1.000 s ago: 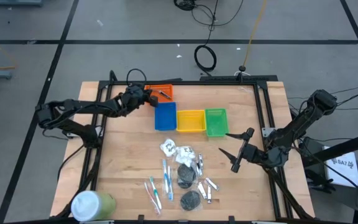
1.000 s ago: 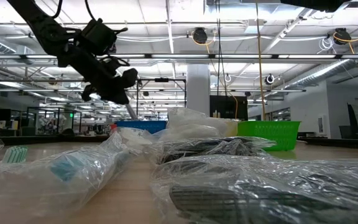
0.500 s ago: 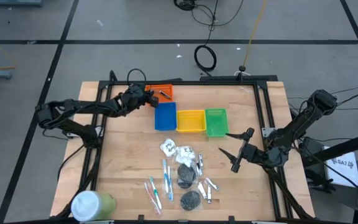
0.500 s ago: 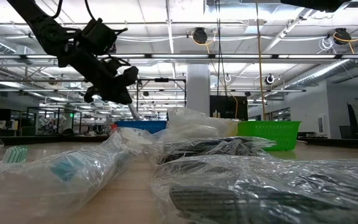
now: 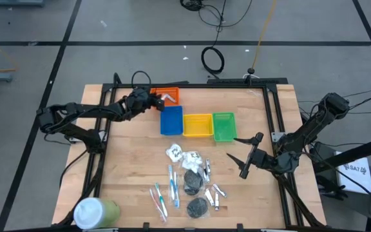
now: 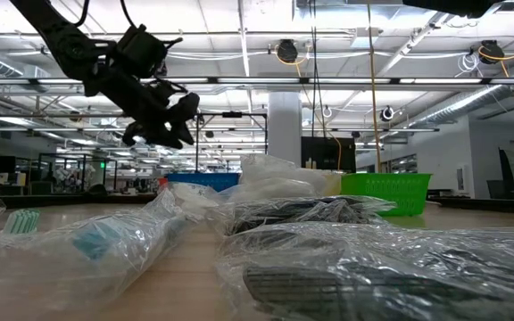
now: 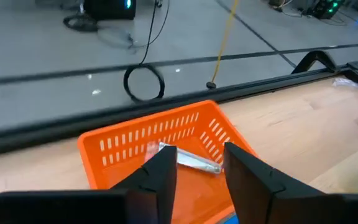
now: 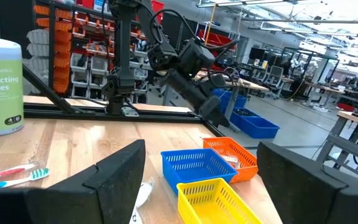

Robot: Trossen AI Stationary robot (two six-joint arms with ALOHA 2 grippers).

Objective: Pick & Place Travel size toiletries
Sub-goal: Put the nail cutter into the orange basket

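My left gripper (image 5: 158,102) (image 7: 197,180) hovers open over the orange tray (image 5: 171,91), holding nothing. A short silvery stick (image 7: 188,160) (image 5: 167,98) lies flat on that tray's floor, beyond the fingers. The other travel size toiletries lie on the table's near middle: white packets (image 5: 179,154), toothbrushes (image 5: 163,193), dark round discs (image 5: 196,206) and silvery sticks (image 5: 213,193). My right gripper (image 5: 232,149) (image 8: 197,186) waits open to the right of the pile, above the table.
A blue tray (image 5: 171,120), a yellow tray (image 5: 198,125) and a green tray (image 5: 223,125) stand in a row beside the orange one. A green cylinder with a white cap (image 5: 95,211) stands at the near left corner. Bare wood shows on the left.
My left gripper has opened over the orange tray and let go of the silvery stick. The stick, which hung below the fingers, has fallen and now lies in the tray. The gripper has stayed where it was.
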